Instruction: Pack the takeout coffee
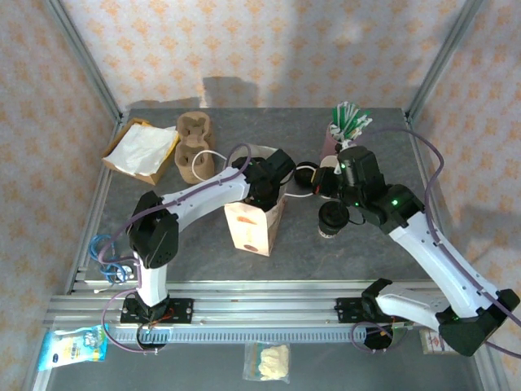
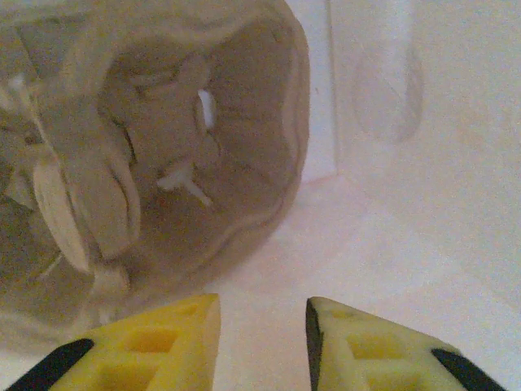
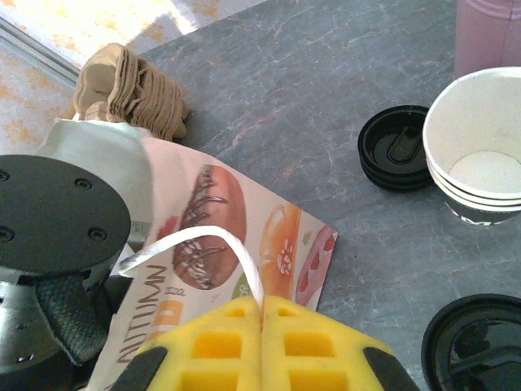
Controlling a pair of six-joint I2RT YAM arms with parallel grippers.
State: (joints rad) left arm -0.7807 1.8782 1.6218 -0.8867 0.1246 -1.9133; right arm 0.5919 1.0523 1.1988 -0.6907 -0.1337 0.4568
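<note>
At the near side of the grey table [image 1: 358, 254] the paper bag [image 1: 248, 232] stands upright with the left arm reaching down into its mouth. In the left wrist view the left gripper [image 2: 262, 316] has its yellow fingers parted with nothing between them, just short of a pulp cup carrier [image 2: 163, 163] lying flat inside the bag. To the bag's right, well clear of it, the takeout coffee [image 1: 331, 218] stands upright on the table with its black lid on. Above it the right gripper [image 3: 262, 308] is clamped tight on the bag's white handle [image 3: 195, 240], which loops into the seam of its fingers. Beyond sit loose black lids [image 3: 395, 148] touching a stack of white cups [image 3: 480, 138]. Farther back are more pulp carriers [image 1: 194, 145], an open box [image 1: 140, 149] and a pink tumbler [image 1: 332, 140] of sticks.
</note>
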